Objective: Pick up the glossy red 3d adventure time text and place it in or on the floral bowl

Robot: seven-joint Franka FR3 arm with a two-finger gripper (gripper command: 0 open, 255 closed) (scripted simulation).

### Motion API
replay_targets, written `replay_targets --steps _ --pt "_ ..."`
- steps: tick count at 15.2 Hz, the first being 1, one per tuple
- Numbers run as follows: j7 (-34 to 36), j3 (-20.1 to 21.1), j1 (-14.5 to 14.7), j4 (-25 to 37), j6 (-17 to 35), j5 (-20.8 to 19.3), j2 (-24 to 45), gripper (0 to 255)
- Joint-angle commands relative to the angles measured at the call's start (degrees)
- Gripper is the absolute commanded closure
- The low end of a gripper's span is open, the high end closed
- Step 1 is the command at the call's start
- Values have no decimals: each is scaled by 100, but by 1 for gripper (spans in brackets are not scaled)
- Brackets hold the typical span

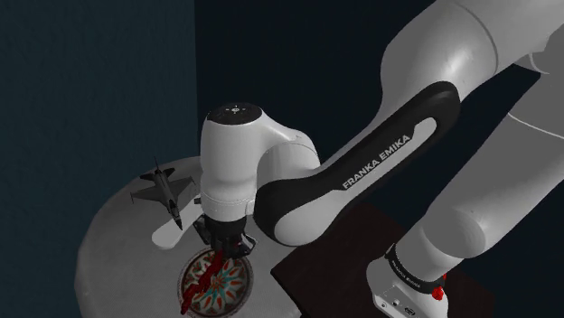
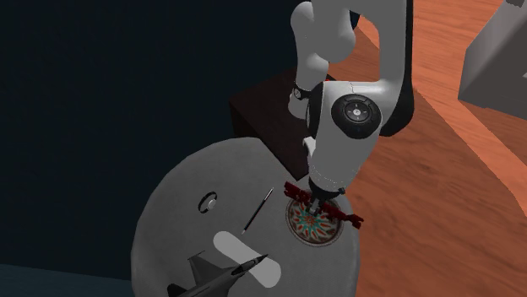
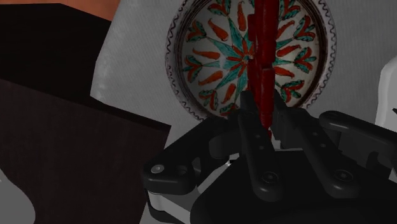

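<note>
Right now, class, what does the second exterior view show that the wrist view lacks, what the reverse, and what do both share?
Second exterior view adds a toy jet and a thin black rod. Wrist view adds the black fingers clasping the red 3D text. Both share that text, the floral bowl, grey table and dark stand.

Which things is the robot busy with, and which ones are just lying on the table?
For the job:
- gripper, shut on the red text
- floral bowl under it

Just lying about:
- toy jet
- thin dark stick
- small ring-shaped thing
- flat white oblong piece
</note>
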Motion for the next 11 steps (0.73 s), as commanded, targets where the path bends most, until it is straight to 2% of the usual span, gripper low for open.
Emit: replay_targets --steps 1,5,11 --pt "282 -82 61 -23 171 -396 277 255" --pt "700 -358 273 -46 416 -993 683 255" --pt "698 -364 279 -46 416 -989 682 255"
